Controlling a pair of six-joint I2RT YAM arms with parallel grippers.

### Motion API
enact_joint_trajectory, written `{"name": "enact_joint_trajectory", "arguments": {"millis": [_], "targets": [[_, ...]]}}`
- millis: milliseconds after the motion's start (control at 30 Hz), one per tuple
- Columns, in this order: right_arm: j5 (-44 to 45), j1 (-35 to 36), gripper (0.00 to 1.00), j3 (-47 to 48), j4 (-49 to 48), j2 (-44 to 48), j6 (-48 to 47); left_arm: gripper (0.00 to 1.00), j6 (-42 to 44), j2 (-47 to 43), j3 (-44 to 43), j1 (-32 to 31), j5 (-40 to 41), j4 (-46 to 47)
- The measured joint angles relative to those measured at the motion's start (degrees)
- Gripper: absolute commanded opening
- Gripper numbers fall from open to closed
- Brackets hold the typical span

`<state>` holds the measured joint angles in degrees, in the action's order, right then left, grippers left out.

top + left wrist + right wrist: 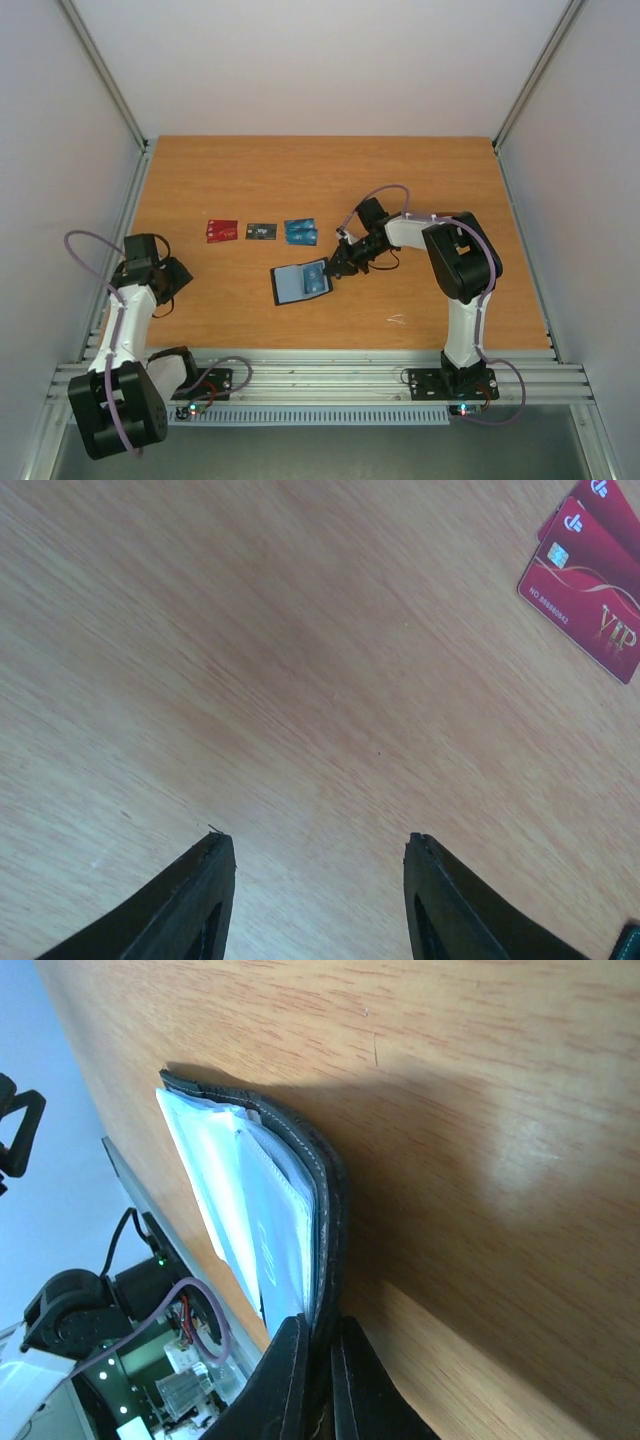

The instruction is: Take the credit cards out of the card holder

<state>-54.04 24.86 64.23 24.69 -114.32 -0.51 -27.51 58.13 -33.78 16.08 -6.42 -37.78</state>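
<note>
Right jaws pinch the black card holder [326, 1200], pale-blue pockets showing.

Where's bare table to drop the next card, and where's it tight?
Free: far strip of table between the card row and the back edge; near strip between the card holder and the front rail. Tight: centre, where red cards, black card and blue cards line up just beyond the holder, right tool shut on its edge.
</note>
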Motion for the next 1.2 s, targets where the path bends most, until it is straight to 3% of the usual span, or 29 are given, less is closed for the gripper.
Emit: {"name": "enact_joint_trajectory", "arguments": {"millis": [1200], "targets": [[-0.5, 0.0, 0.01, 4.0, 8.5, 3.7, -5.9, 0.47, -3.8, -5.0, 4.8, 0.0, -5.0, 3.4]]}}
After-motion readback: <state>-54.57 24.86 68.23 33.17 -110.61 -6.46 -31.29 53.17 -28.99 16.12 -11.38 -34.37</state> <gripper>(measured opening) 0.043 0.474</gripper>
